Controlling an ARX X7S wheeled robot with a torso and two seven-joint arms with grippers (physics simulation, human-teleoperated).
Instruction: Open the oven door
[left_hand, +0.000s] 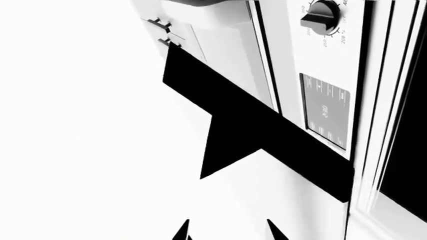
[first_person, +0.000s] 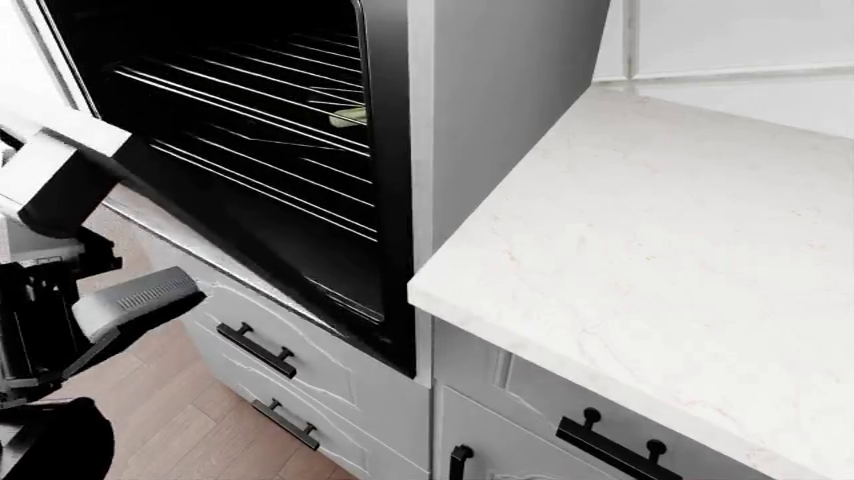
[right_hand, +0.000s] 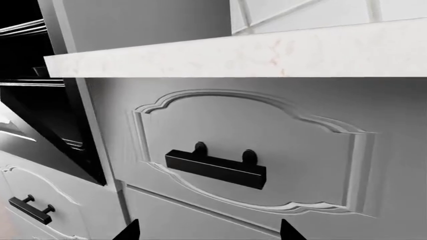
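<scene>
Kitchen run of light-grey cabinets under a pale marble-look countertop (first_person: 667, 230), wood-plank floor below. Built-in oven sits left of the counter.

Oven door (first_person: 227, 215): already swung partway down on its bottom hinge, dark glass panel sloping out toward the robot, wire racks (first_person: 254, 110) visible in the black cavity above it. Below it, two drawer fronts with black bar handles (first_person: 256, 350).

Left gripper (first_person: 127, 300): at the door's outer, upper edge in the head view, grey fingers spread apart. Whether a pad touches the door rim I cannot tell; the arm hides the contact. Left wrist view is blown out white; only two dark fingertips (left_hand: 181, 231) show, parted, with nothing between them. It looks up at the control panel, with a black knob (left_hand: 321, 16) and a grey display (left_hand: 325, 110).

Right gripper (right_hand: 208, 231): only two tips visible, set wide, holding nothing, parked facing a drawer handle (right_hand: 215, 167) under the counter, well apart from the oven.

Handling judgement: door is a rigid, heavy glass-and-steel slab, hinged low, so weight helps it fall open past this angle. Glass is slick and offers no purchase. Best hold is the top rim or handle bar, pressing down and outward, easing it so it does not drop hard on the hinges.
</scene>
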